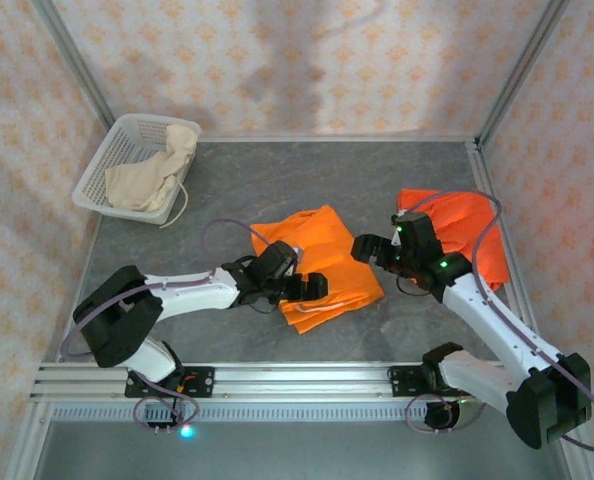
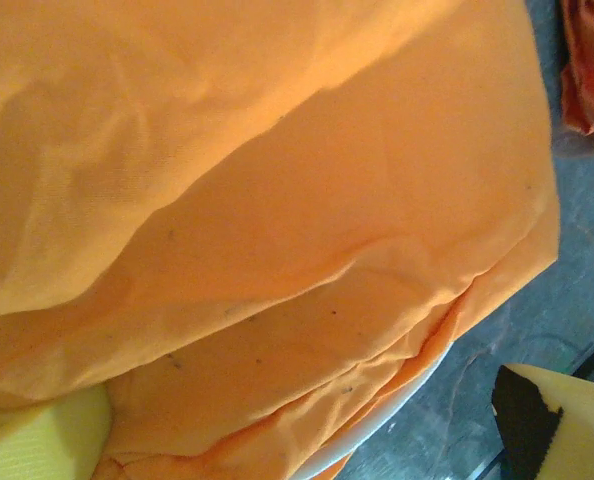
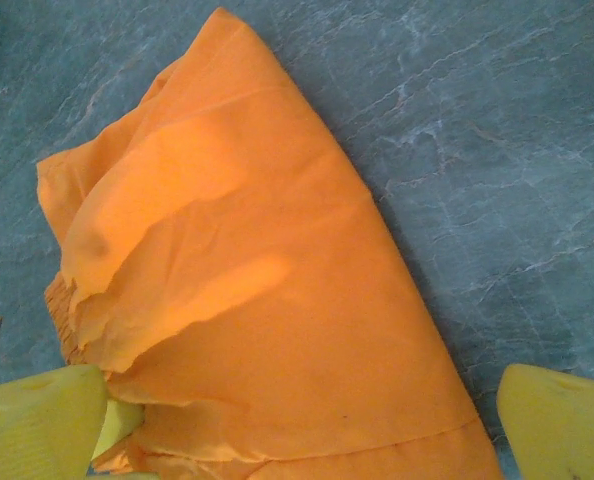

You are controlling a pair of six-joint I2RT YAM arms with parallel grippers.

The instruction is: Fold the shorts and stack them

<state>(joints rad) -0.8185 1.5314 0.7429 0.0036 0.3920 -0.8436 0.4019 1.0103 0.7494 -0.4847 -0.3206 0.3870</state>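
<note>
overhead look at a grey table (image 1: 277, 180) inside a papered enclosure. in the middle, folded orange shorts (image 1: 322, 265), doubled into a rough rectangle with layered edges showing at the near corner; taken here as the landmark for everything else.

close by to the right of the folded orange shorts, second orange shorts (image 1: 467, 235), already folded flat, partly under the right arm. well off to the left of and beyond the folded orange shorts, a white mesh basket (image 1: 97, 170) holding cream shorts (image 1: 152, 175), crumpled, drawstring dangling over the rim.

left gripper (image 1: 312, 287) at the near-left edge of the folded orange shorts, jaws spread wide, low over the cloth and clamping nothing (up close, left fingers (image 2: 37, 440) in yellow at either side of a smooth orange fold). right gripper (image 1: 369, 248) at the right edge of the same folded orange shorts, likewise spread wide, nothing held; right fingers (image 3: 557, 420) straddling the cloth without pinching it.

judging progress: roughly a third of the way. one pair folded, the middle one near enough, perhaps needing a last smoothing. left to do: finishing the middle orange shorts, fetching and folding the cream shorts from the basket, then piling all three. no stack begun yet.
</note>
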